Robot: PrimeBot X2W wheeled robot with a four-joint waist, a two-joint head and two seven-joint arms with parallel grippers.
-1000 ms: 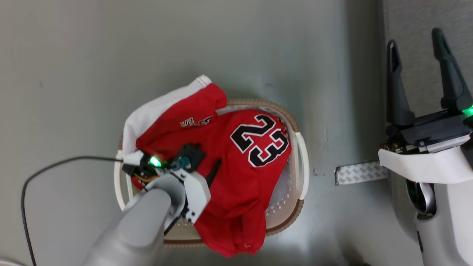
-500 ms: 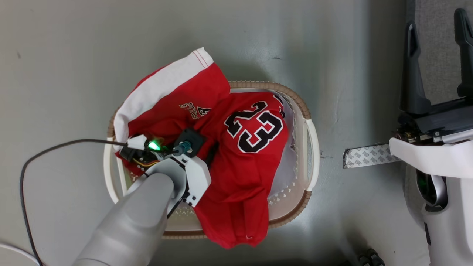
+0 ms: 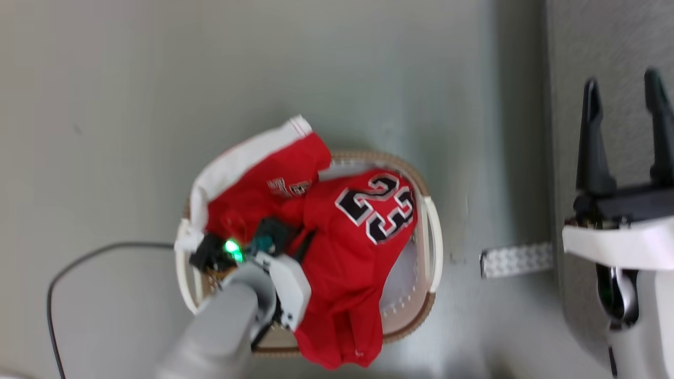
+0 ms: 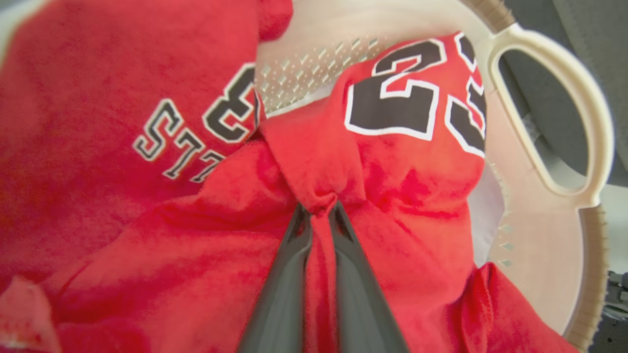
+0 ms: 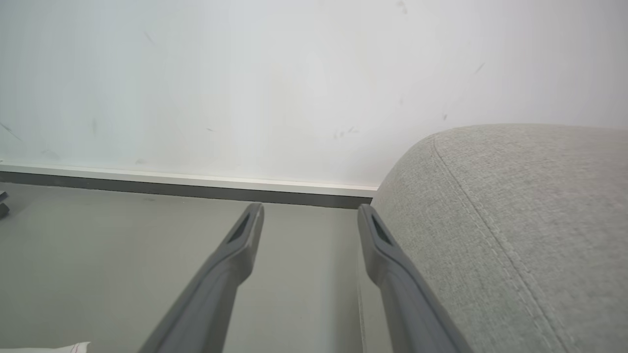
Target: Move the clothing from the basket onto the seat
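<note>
Left wrist view, left gripper [image 4: 320, 215] pinching clothing [image 4: 392, 171], basket [image 4: 535, 245] mostly buried, right gripper [image 5: 310, 215] jaws apart.

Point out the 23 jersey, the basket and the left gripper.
23 jersey [image 4: 407, 162], left wrist view, red cloth under the number.
basket [image 4: 539, 235], left wrist view, cream inner wall under the handle.
left gripper [image 4: 319, 210], left wrist view, between fingertips pinching red cloth.

basket [image 4: 530, 235] mostly hidden under clothing [image 4: 392, 196], seat [image 5: 515, 220] cropped
</note>
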